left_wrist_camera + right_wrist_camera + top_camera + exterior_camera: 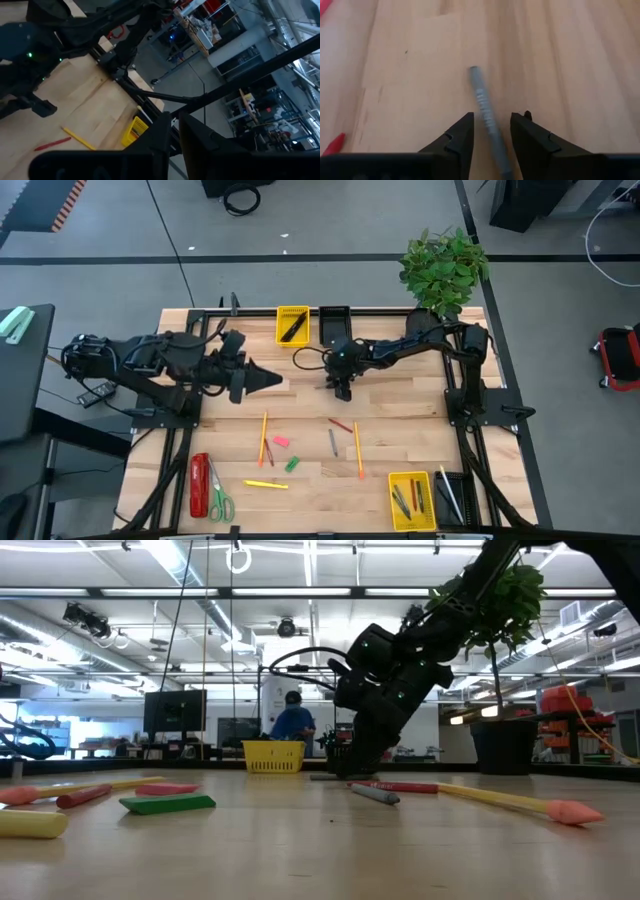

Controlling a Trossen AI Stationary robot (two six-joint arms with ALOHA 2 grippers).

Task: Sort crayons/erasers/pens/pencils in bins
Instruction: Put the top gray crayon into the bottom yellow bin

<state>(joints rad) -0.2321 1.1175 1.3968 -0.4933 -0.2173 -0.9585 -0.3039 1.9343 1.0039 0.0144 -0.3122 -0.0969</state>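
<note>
A grey crayon, a short thin stick, lay flat on the counter near its middle, at about nine o'clock from the right gripper. Its near end sat in the gap of the parted fingers, which did not touch it. The counter was pale wood planks. A yellow bin sat at twelve o'clock, a leafy plant at one o'clock. Behind stretched a workshop with ceiling lights. The right arm reached in from two o'clock, tipped down. The left gripper waited at nine o'clock, nearly closed, empty.
</note>
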